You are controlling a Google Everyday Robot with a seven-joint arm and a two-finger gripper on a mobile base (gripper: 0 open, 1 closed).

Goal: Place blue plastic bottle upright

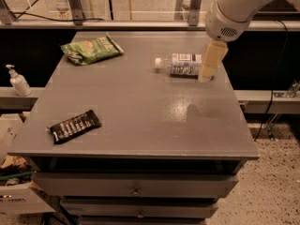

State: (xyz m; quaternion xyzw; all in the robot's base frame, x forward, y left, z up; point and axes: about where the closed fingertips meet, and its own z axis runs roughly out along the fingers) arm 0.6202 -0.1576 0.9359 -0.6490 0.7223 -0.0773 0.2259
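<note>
The blue plastic bottle (pixel 180 63) lies on its side at the back right of the grey table (pixel 140 107). It is clear, with a white-and-bluish label, and its white cap (pixel 158 62) points left. My gripper (pixel 206 73) hangs from the white arm (pixel 232 13) at the upper right. It points down and left, and covers the bottle's base end. I cannot tell whether it touches the bottle.
A green snack bag (pixel 91 49) lies at the back left of the table. A black wrapper (pixel 75 125) lies at the front left. A white pump dispenser (pixel 18 81) stands on a ledge left of the table. A metal rail (pixel 140 25) runs behind. Drawers (pixel 136 189) sit below the front edge.
</note>
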